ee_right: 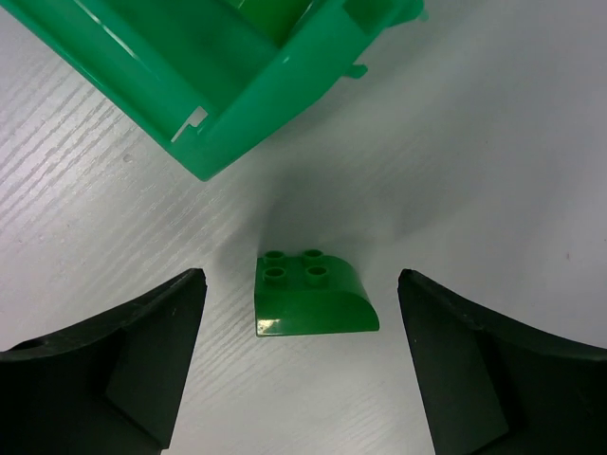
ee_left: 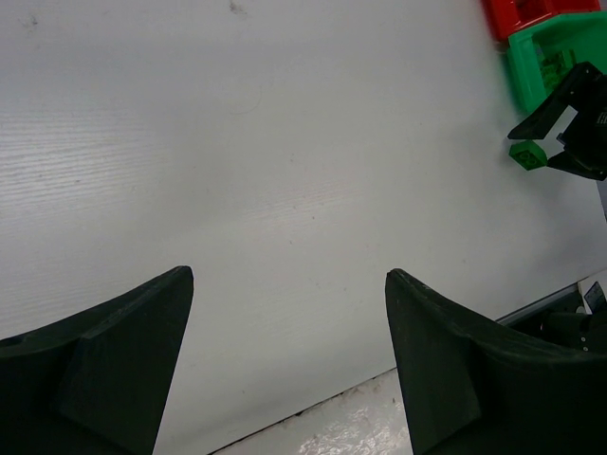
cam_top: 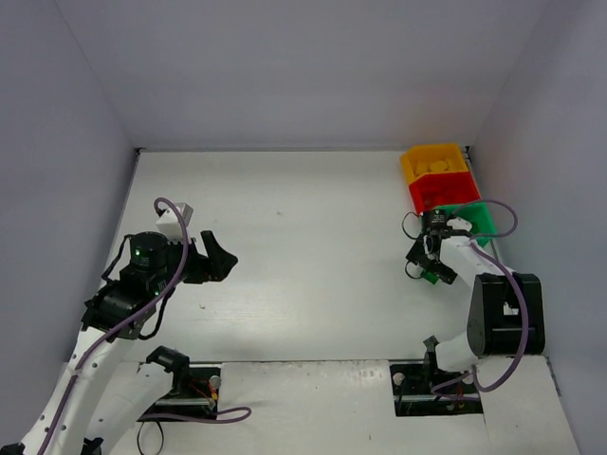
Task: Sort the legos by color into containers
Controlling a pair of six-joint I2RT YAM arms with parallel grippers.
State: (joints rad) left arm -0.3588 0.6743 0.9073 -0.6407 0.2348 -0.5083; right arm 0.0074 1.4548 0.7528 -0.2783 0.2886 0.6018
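- Beside the green bin (ee_right: pixel 223 90), on the table (cam_top: pixel 303 246), one green brick (ee_right: pixel 313 299) lies studs up, outside the bin and not touching it.
- Right gripper (ee_right: pixel 300 284) straddles that brick with its jaws wide apart. Neither finger touches it, so nothing is held.
- Left gripper (cam_top: pixel 220 256) hovers over the table's left side, jaws apart and empty.
- Yellow bin (cam_top: pixel 434 163), red bin (cam_top: pixel 438 193) and the green bin sit in a row at the far right corner. Yellow bricks show in the yellow one; the others' contents are hard to read.
- No other loose brick shows, so sorting looks nearly finished: this brick needs grasping and dropping into the green bin.
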